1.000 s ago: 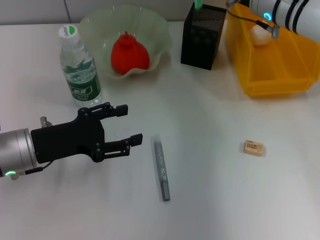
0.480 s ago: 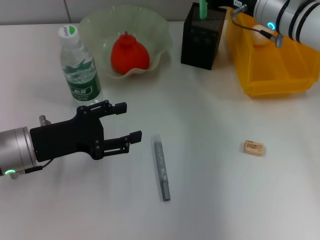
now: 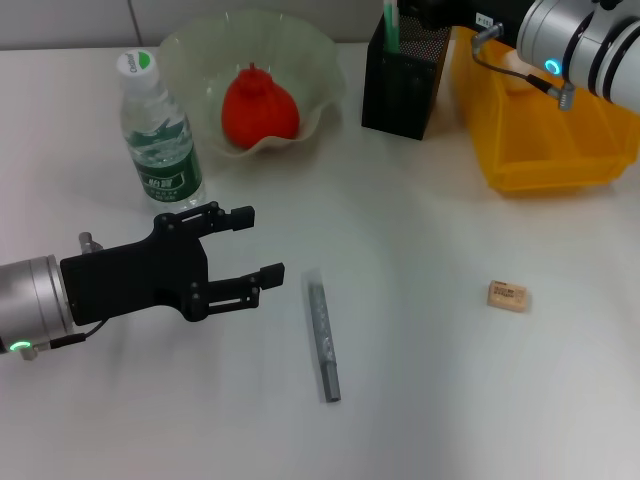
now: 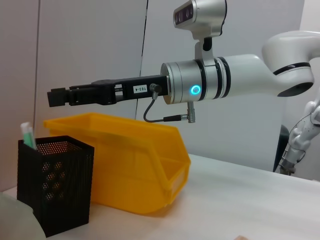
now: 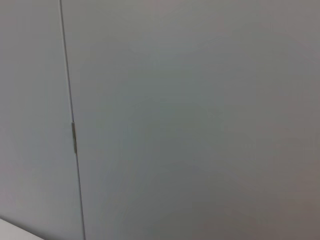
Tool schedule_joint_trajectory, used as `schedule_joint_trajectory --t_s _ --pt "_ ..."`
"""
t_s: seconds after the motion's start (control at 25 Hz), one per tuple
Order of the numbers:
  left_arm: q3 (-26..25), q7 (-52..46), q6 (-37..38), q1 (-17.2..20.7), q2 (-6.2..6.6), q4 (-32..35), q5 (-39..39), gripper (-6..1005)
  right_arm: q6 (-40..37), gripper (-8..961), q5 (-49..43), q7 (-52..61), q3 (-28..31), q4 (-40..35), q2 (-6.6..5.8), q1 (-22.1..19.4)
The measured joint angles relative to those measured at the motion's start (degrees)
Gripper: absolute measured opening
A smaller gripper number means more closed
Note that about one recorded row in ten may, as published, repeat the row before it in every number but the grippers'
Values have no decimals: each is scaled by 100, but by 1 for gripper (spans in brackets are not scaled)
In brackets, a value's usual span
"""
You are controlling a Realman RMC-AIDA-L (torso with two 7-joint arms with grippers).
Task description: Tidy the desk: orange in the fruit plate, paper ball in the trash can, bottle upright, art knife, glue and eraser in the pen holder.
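The green glue stick (image 3: 390,24) stands in the black mesh pen holder (image 3: 402,85), leaning at its left corner; it also shows in the left wrist view (image 4: 27,136). My right gripper (image 4: 57,96) hovers open above the holder, clear of the glue. The grey art knife (image 3: 323,340) lies on the table just right of my open, empty left gripper (image 3: 258,243). The tan eraser (image 3: 507,296) lies at the right. The orange (image 3: 258,108) sits in the fruit plate (image 3: 320,60). The bottle (image 3: 160,135) stands upright. The paper ball (image 3: 507,63) lies in the yellow trash can (image 3: 545,150), partly hidden by my right arm.
The pen holder stands between the fruit plate and the trash can along the back of the white table. My right arm reaches in over the trash can from the right. The bottle stands just behind my left gripper.
The glue has dropped lower into the pen holder and my right gripper has let go of it. The left arm has barely moved.
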Motion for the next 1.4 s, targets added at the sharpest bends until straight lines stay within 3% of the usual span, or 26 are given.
schedule_joint_trajectory --t_s 0.2,0.32,0.4,0.6,0.76,0.96,1.0,1.04,1.16,1.2,1.24,1.4 --pt "0 0 15 5 0 -13 0 802 -43 436 0 33 10 -30 0 -25" --pt "2 6 27 13 0 -11 0 802 -124 554 0 38 46 -53 0 -51" --pt "7 12 31 14 0 -12 0 802 -666 632 136 82 152 -92 -37 -159" --pt "49 14 89 12 7 -13 5 802 -1759 644 387 680 155 -606 -122 -600" --pt "58 4 248 8 47 -5 35 802 -3062 706 102 1914 122 -1423 -389 -1048" --pt "111 -2 435 7 110 32 263 802 -4693 745 -629 3460 229 -2108 -942 -1187" --pt "119 -4 460 3 122 34 280 802 -5309 744 -1292 4015 522 -2309 -1105 -1061" --pt "119 -4 460 3 122 34 280 802 -5309 744 -1292 4015 522 -2309 -1105 -1061" --pt "141 -51 562 -41 188 37 361 802 -6177 744 -2722 4713 1205 -2544 -1261 -701" --pt "142 -70 564 -54 194 37 385 802 -6578 744 -3744 5087 1450 -2599 -1350 -376" --pt "141 -99 565 -68 206 39 422 802 -6578 744 -3744 5087 1450 -2599 -1350 -376" --pt "141 -238 560 -160 223 60 651 802 -6855 743 -5377 5514 1452 -2690 -1388 163"
